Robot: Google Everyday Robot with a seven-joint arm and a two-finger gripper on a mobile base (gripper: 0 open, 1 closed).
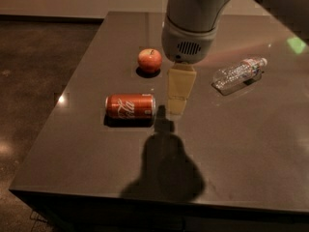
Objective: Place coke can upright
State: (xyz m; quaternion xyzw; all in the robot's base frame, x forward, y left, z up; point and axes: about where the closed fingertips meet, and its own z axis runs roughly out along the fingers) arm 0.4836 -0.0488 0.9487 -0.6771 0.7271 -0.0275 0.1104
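The coke can [130, 106] lies on its side on the dark table [227, 144], left of the middle, its silver ends facing left and right. My gripper [177, 105] hangs from the grey wrist above the table, its pale tip just right of the can's right end and well above the surface. It holds nothing that I can see.
A red apple [149, 60] sits behind the can, close to the left of the wrist. A clear plastic bottle [239, 74] lies on its side at the right. The table's left edge and front edge drop to a dark floor.
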